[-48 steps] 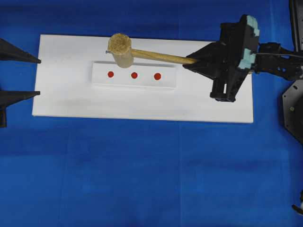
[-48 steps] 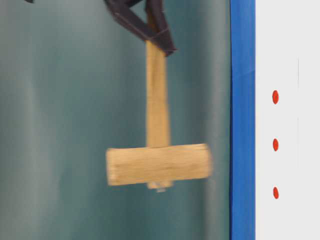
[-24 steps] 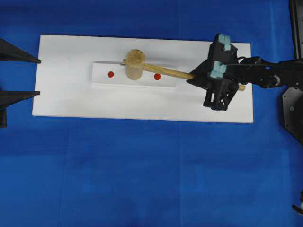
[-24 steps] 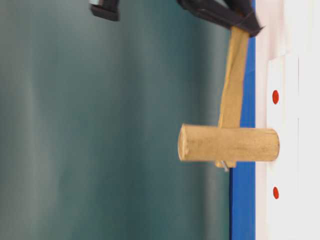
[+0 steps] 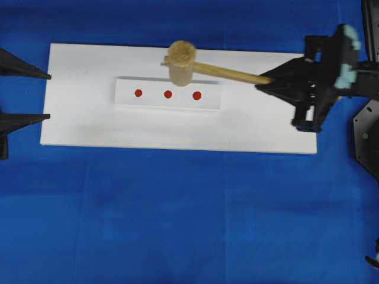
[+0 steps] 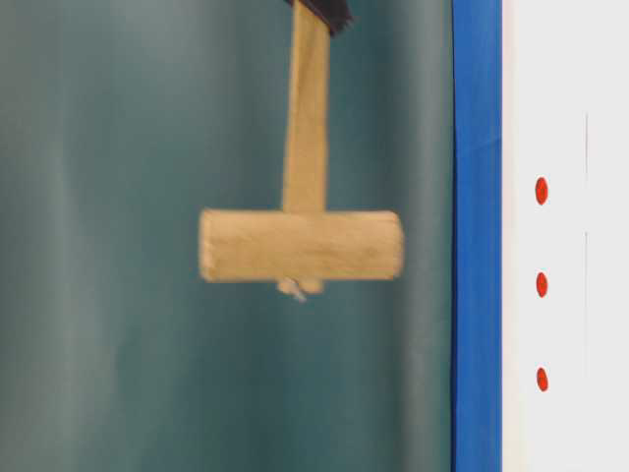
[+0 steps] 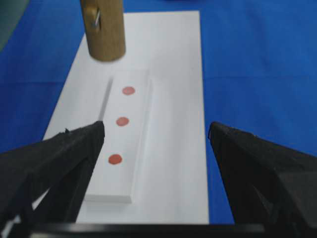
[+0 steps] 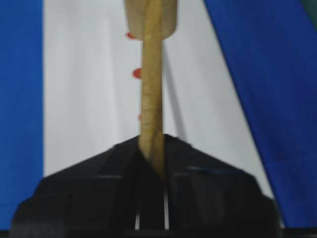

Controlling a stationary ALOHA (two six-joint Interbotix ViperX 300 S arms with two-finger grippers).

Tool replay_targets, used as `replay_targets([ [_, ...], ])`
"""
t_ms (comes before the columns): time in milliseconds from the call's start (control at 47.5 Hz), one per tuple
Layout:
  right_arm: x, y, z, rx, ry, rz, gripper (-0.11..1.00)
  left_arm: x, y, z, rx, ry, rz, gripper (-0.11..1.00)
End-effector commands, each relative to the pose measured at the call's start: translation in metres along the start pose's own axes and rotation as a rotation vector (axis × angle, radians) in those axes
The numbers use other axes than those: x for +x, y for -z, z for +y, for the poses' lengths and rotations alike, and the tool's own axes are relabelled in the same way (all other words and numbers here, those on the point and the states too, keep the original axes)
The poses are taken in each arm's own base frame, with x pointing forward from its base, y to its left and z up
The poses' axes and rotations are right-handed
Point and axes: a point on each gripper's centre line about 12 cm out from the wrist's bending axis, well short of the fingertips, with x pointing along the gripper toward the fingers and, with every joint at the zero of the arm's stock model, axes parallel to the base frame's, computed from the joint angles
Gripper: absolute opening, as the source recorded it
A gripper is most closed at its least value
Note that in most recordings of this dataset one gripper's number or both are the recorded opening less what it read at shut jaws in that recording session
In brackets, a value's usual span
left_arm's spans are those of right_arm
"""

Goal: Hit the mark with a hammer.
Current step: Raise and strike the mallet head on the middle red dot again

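Right tool [image 5: 269, 81] clamps the hammer [image 5: 181, 59] handle, head raised clear above three red marks [image 5: 168, 94], strike pending; left tool [image 7: 156, 136] gapes idle.

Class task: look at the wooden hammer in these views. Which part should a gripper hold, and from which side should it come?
Grip the hammer on its slim handle, near the free end, coming from the right of the overhead view. The handle is thin enough for jaws to close on; the thick cylindrical head is not. The right gripper holds it this way.

A light-brown wooden mallet [image 5: 182, 60] with rough, fibrous head end; a smooth matt white board [image 5: 89, 118]; a matt blue cloth-like table cover [image 5: 177, 213].
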Motion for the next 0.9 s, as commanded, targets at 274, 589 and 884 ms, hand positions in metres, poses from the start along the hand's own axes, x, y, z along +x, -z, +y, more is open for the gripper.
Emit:
replay_targets([
  [274,-0.002,-0.003,0.000,-0.007,-0.001,-0.014,0.02,0.002,-0.002,0.001,-0.002,-0.003,-0.001,0.84],
  [589,0.031,0.095,-0.013,0.028,0.076,0.364,0.02,0.002,-0.002,0.001,-0.004,-0.003,0.002,0.84],
  [884,0.036,0.072,-0.009,0.012,0.057,0.297,0.02,0.001,-0.002,0.001,-0.005,-0.003,0.000,0.84],
])
